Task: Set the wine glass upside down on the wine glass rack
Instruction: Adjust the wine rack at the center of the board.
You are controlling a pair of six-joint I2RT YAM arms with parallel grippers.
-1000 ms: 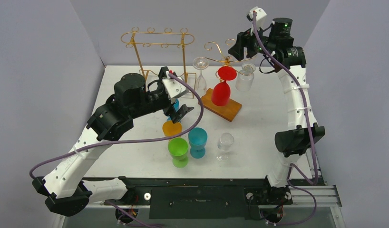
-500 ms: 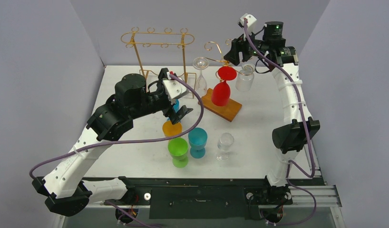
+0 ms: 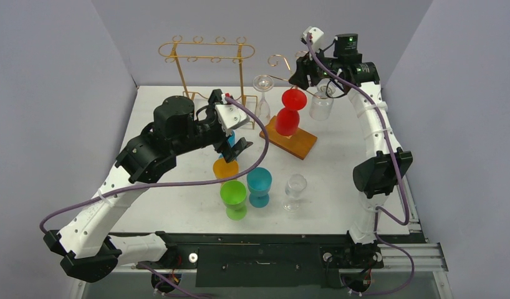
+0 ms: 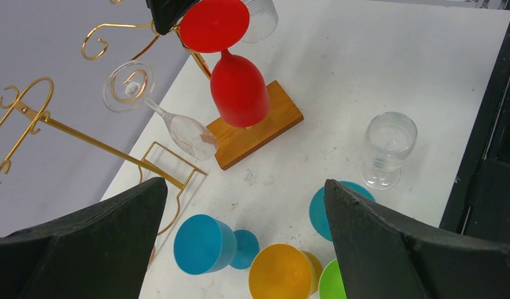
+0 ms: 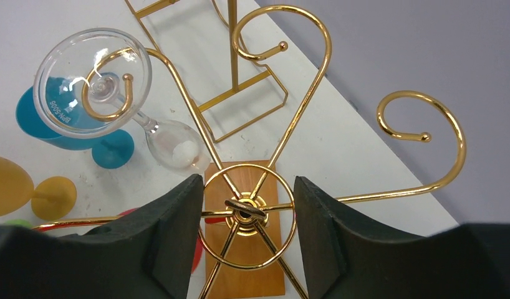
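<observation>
Top external view: right gripper (image 3: 300,75) has swung left over the gold wire rack on its wooden base (image 3: 300,144), jaws parted but narrowing, left gripper (image 3: 235,142) wide open, red plastic wine glass (image 3: 288,119) hanging inverted upper centre, placement likely done.

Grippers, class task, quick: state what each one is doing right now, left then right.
Left gripper: open, holding nothing.
Right gripper: jaws straddle the gold rack at its hub; grip cannot be told.

Shiny metal rack (image 5: 246,210) (matt wooden base (image 4: 274,121))
</observation>
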